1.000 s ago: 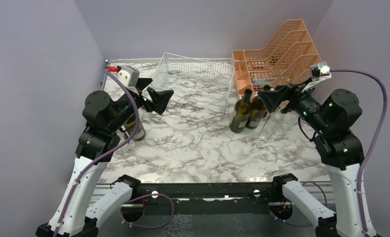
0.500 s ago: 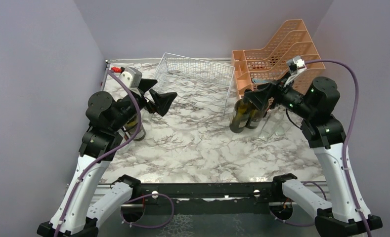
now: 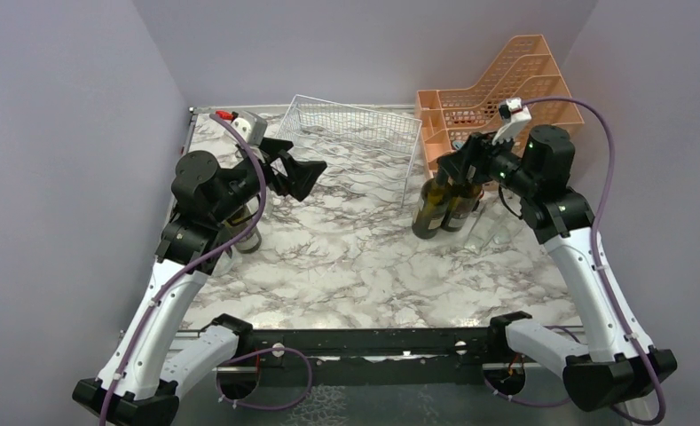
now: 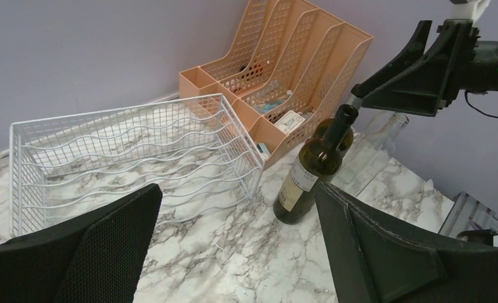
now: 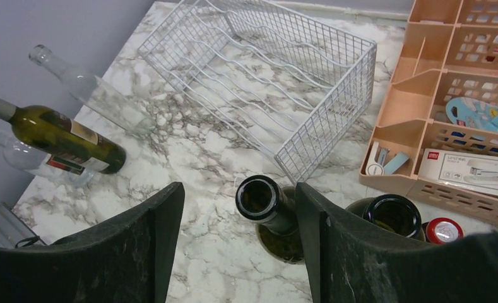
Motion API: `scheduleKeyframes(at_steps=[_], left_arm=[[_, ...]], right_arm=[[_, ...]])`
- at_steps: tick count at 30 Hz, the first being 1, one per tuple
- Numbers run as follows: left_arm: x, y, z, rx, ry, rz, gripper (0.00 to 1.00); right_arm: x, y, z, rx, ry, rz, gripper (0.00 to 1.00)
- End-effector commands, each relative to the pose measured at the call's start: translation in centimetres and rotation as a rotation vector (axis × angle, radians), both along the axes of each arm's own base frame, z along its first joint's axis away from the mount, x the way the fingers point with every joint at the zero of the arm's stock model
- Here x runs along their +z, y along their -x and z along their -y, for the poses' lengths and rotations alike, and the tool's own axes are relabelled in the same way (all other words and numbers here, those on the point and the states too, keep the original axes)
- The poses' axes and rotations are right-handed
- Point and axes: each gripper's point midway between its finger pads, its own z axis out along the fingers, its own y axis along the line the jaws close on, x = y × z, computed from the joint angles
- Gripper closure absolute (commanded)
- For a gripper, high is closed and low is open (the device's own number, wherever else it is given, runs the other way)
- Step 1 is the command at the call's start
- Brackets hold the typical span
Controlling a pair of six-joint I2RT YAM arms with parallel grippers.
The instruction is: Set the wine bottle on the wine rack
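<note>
Hovering with its jaws spread wide, the right gripper hangs just above the open mouth of a dark green bottle, which shows between the two fingers in the wrist view. Nothing is gripped.

The bottle stands upright on the marble table, off the rack. It touches a second bottle of the same kind on its right. Both stand just in front of the orange tray at the far right.

The rack, a white wire basket with wavy rows, sits on the table at the far centre, just left of the tray. Its near right corner is close to the standing pair.

Across the table, the left gripper is held in the air near the rack's left end. Its jaws are likewise wide apart and hold nothing, and its camera looks toward the pair.

Beneath the left arm, by the left wall, a labelled green bottle sits among clear bottles; whether it stands or leans is unclear. More clear glass stands just right of the pair.
</note>
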Motion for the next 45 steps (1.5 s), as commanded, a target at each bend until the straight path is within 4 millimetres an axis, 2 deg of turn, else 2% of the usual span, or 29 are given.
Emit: scheduleKeyframes(at_steps=[1,8,14,18,22,25,29,32,36,40,45], left_arm=[[0.8,0.3,0.5,-0.044,0.028,0.029,0.01],[0.4,0.5,0.7,-0.057,0.025,0.023,0.01],[0.1,0.4,-0.1,-0.022,-0.054,0.029,0.01],[0.1,0.3,-0.1,-0.024,-0.069,0.02,0.01],[0.0,0.4,0.3,-0.045,-0.069,0.024,0.01],[0.2,0.1,0.2,-0.033,-0.054,0.026,0.01],[0.5,-0.2,0.9,-0.058,-0.006,0.006,0.01],[0.4,0.0,2.4,-0.135,0.036,-0.017,0.01],[-0.9,0.4,4.6,-0.225,0.035,-0.043,0.01],[-3.7,0.7,7.0,-0.285,0.028,-0.079,0.01],[-9.1,1.4,10.3,-0.329,-0.021,-0.121,0.01]], right_arm=[[-1.6,-1.0,-0.7,-0.001,0.045,-0.014,0.34],[-4.2,-2.4,-1.0,-0.085,0.129,-0.058,0.36],[-6.5,-2.9,-1.0,-0.141,0.23,-0.093,0.39],[-7.3,-2.9,-0.7,-0.159,0.26,-0.092,0.42],[-7.9,-2.7,-0.9,-0.142,0.285,-0.088,0.47],[-8.1,-2.5,-1.0,-0.134,0.303,-0.086,0.58],[-7.5,-2.1,-1.6,-0.097,0.303,-0.06,0.79],[-6.6,-1.2,-3.3,0.009,0.264,-0.047,0.84],[-4.5,-0.1,-4.9,0.097,0.19,-0.015,0.88],[-2.6,0.9,-5.9,0.15,0.125,0.023,0.89],[-0.9,2.1,-6.8,0.213,0.063,0.038,0.91]])
